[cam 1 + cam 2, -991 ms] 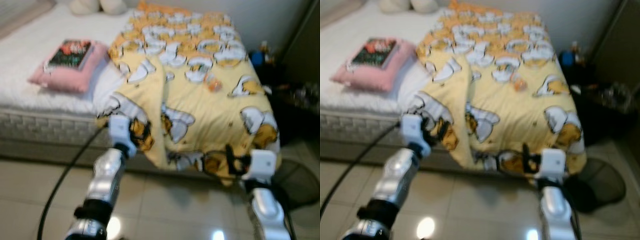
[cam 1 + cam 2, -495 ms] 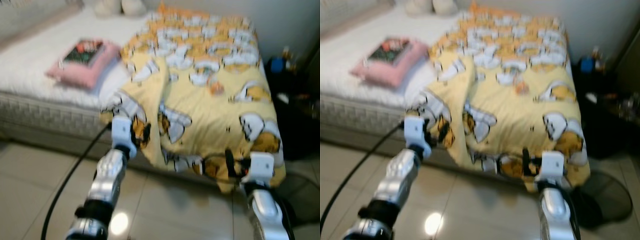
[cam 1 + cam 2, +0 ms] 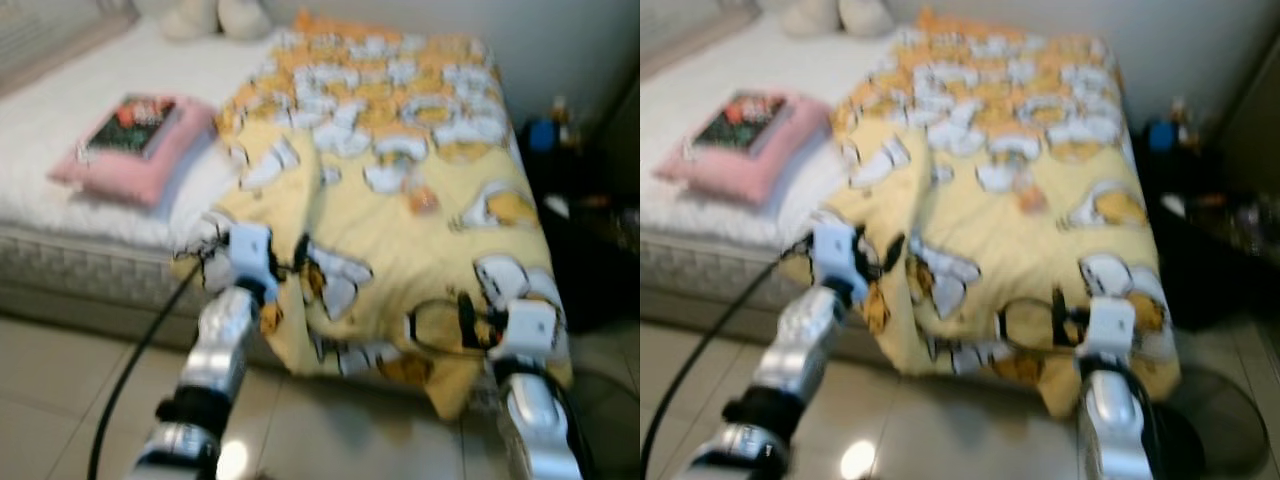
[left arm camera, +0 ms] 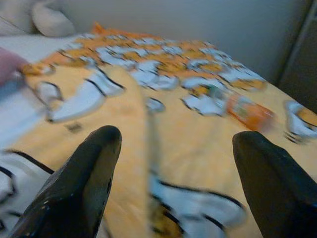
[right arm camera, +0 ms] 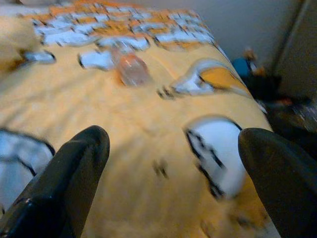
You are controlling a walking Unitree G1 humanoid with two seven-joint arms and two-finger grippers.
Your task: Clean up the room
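A yellow cartoon-print blanket (image 3: 400,150) covers the right half of the bed and hangs over its foot edge. A small clear bottle with orange contents (image 3: 424,197) lies on the blanket near the middle; it also appears as the bottle (image 4: 245,109) ahead of the left fingers and the bottle (image 5: 131,67) ahead of the right ones. My left gripper (image 3: 290,272) is open at the blanket's near left fold. My right gripper (image 3: 465,320) is open over the blanket's near right corner. Nothing sits between either pair of fingers (image 4: 94,163), (image 5: 79,163).
A pink pillow (image 3: 135,160) with a book (image 3: 130,125) on it rests on the white mattress (image 3: 50,210) at left. Pale cushions (image 3: 200,15) sit at the head. Dark clutter (image 3: 600,220) and a blue object (image 3: 540,135) crowd the right side. A black cable (image 3: 140,350) trails over the tiled floor.
The view has shifted and stays blurred. Both grippers now reach further over the blanket's near edge, the left one more to the right. Both stay open.
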